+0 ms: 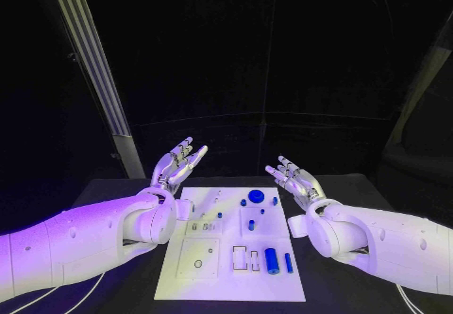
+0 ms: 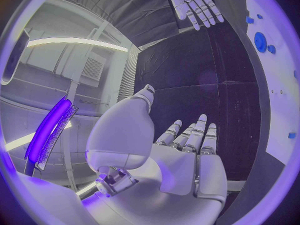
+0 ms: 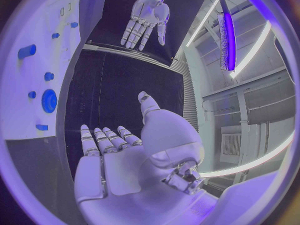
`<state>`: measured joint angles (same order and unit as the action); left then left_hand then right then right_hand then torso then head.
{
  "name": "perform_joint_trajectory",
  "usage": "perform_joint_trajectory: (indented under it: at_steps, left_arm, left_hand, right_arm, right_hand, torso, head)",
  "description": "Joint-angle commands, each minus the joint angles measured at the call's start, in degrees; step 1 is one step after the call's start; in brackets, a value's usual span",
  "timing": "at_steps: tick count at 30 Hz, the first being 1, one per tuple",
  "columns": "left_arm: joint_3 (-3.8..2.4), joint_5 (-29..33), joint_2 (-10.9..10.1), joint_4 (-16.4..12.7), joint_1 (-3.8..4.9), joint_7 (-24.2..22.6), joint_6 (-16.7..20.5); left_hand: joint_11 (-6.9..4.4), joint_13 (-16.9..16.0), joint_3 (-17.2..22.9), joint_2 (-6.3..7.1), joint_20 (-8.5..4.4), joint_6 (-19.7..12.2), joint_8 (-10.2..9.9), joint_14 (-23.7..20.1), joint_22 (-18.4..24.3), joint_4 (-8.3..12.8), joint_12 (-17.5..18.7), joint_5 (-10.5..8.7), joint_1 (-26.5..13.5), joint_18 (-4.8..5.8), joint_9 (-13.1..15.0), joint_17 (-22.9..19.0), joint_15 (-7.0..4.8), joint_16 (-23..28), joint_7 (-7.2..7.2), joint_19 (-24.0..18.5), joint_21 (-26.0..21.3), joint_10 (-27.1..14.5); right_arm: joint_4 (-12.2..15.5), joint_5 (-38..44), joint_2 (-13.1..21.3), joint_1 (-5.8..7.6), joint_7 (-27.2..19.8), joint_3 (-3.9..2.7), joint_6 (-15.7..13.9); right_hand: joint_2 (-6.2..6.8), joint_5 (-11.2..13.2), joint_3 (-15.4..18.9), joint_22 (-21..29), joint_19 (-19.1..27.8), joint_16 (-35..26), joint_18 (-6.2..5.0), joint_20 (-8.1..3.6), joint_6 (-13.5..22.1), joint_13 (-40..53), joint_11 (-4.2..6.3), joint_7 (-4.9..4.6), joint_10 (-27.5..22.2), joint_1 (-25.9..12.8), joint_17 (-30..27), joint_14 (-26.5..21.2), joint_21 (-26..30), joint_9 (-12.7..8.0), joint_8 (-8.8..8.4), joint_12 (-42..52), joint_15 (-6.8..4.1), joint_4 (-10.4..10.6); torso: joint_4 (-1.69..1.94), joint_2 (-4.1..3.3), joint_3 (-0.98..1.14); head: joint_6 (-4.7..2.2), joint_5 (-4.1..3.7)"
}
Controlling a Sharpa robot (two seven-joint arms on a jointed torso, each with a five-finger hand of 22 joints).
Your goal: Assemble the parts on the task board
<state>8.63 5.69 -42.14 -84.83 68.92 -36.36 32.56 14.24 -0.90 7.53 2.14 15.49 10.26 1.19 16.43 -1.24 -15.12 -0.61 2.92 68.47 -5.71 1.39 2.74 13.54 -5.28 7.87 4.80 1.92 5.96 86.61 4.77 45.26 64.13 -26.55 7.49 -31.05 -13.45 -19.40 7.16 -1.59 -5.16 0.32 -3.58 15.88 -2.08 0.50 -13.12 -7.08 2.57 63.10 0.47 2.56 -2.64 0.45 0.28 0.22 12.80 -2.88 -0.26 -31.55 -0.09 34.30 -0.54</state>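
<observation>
Task board (image 1: 203, 265) at the centre of the black worktop (image 1: 113, 190), carrying blue parts (image 1: 271, 260). Left hand (image 1: 177, 163) and right hand (image 1: 294, 178) raised beyond its far corners, palms facing each other, fingers spread, holding nothing.

Black bench (image 1: 113, 196), white task board (image 1: 203, 275) lying flat on its middle, bare bench on both sides of the board

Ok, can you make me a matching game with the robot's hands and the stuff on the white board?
Things:
1. left hand
2. right hand
3. big round blue part
4. long blue cylinder

Places:
A. far end of the task board
B. open, beside the board's left edge
C. near end of the board
D. open, beside the board's right edge

Pairs: 1-B, 2-D, 3-A, 4-C
</observation>
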Motion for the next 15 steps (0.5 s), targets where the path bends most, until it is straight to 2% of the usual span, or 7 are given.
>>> perform_joint_trajectory:
  at_steps: [1,4,7,8,10,13,15]
  left_arm:
    - [0.56,3.3,0.3,0.5,0.77,-9.4,-7.4]
    - [0.76,3.4,0.3,0.7,0.99,-9.7,-7.8]
    - [0.76,3.4,0.3,0.7,0.99,-9.7,-7.8]
    - [0.79,3.8,0.2,1.4,0.86,-9.8,-8.4]
    - [0.80,3.8,0.0,1.5,0.84,-9.8,-8.6]
    - [0.81,3.8,-0.5,1.7,0.82,-9.9,-8.9]
    - [0.82,3.7,-1.1,1.8,0.81,-9.6,-9.7]
  left_hand:
    - [0.96,-0.1,0.2,0.09,0.84,0.8,0.3,1.0,-0.1,-0.8,-0.4,0.48,2.9,-0.61,0.1,0.2,0.56,-0.5,8.99,0.2,0.4,0.2]
    - [0.96,-0.1,0.2,0.09,0.84,0.8,0.3,1.0,-0.1,-0.8,-0.4,0.48,2.9,-0.61,0.1,0.2,0.56,-0.5,8.99,0.2,0.4,0.2]
    - [1.17,-0.2,0.2,-0.21,0.98,1.1,0.4,1.8,-0.1,-0.6,-0.5,0.46,2.8,-0.46,0.2,0.4,0.86,-1.1,9.09,0.2,0.4,0.5]
    - [1.33,-0.2,0.2,-0.31,1.09,1.5,0.4,2.7,-0.2,-0.5,-0.5,0.46,2.9,-0.37,0.2,0.5,1.07,-1.5,9.16,0.6,0.6,0.9]
    - [1.64,-0.5,0.2,-0.51,1.22,2.8,0.7,5.4,-0.6,-0.1,-0.9,0.44,3.1,-0.14,0.4,1.0,1.47,-2.8,9.24,2.3,1.5,2.8]
    - [1.61,-1.9,0.0,-1.07,1.26,9.7,2.3,15.8,-3.3,0.8,-3.7,0.39,3.7,-0.38,1.3,2.6,1.15,-7.6,9.22,12.8,7.1,13.1]
    - [0.77,-3.2,-0.4,-1.52,0.82,17.6,4.3,23.8,-6.7,1.9,-7.2,0.36,4.1,-1.85,2.2,3.7,-0.97,-11.2,9.22,27.2,14.7,24.8]
  right_arm:
    - [-0.5,5.2,0.1,0.72,1.8,0.76,10.1]
    - [-0.7,6.0,0.1,1.09,2.1,1.38,11.9]
    - [-0.8,6.3,0.2,1.23,2.3,1.62,12.5]
    - [-1.8,7.9,0.5,1.24,1.6,1.59,8.5]
    - [-2.1,9.8,0.6,1.27,1.3,1.56,7.3]
    - [-3.0,14.3,0.7,1.42,1.0,0.95,5.5]
    - [-3.9,19.3,0.8,1.50,1.2,-0.04,4.6]
  right_hand:
    - [-0.52,-0.7,0.2,-0.2,-0.4,0.3,0.15,1.19,-1.5,0.2,-0.24,-8.21,0.7,3.4,0.1,0.4,-0.6,0.3,0.47,0.5,0.49,-1.1]
    - [-0.18,0.9,-0.5,-0.5,-1.4,0.7,0.16,1.13,-3.2,0.5,0.42,-7.56,2.8,5.3,0.4,2.0,-1.3,0.6,0.83,0.9,0.46,-3.2]
    - [0.78,4.0,-1.9,-1.9,-6.3,3.8,-0.64,1.02,-10.5,2.0,-1.06,-8.70,12.7,8.8,2.0,12.4,-4.3,1.8,2.92,3.8,1.08,-6.6]
    - [1.36,4.3,-2.2,-3.4,-11.9,5.8,-1.36,0.12,-15.3,3.0,-1.86,-9.14,19.4,10.1,2.8,18.1,-7.6,2.6,4.52,6.1,1.31,-7.9]
    - [1.97,4.4,-2.6,-6.1,-22.2,8.3,-2.84,0.53,-21.1,4.0,-1.95,-9.02,28.0,11.6,3.6,26.1,-13.7,3.5,6.43,9.1,1.09,-9.4]
    - [2.82,4.1,-3.2,-7.8,-30.8,12.8,-5.54,0.53,-34.0,4.9,0.09,-8.13,40.8,13.5,4.8,41.7,-18.4,5.2,10.57,13.1,-1.29,-11.7]
    - [2.97,3.8,-3.6,-8.5,-35.8,13.6,-6.98,0.07,-41.2,4.2,1.38,-7.19,45.3,14.1,4.5,47.7,-20.9,5.5,11.99,13.4,-2.95,-13.2]
  torso:
    - [-0.01,-0.01,-0.01]
    - [-0.01,-0.01,-0.01]
    - [-0.01,-0.01,-0.01]
    - [-0.02,-0.02,0.03]
    - [-0.02,-0.02,0.04]
    - [-0.01,-0.02,0.05]
    - [-0.03,-0.05,0.08]
  head:
    - [0.02,0.01]
    - [0.02,0.01]
    - [0.02,0.01]
    - [0.52,-0.01]
    - [0.57,-0.02]
    - [0.57,-0.05]
    - [0.56,-0.04]
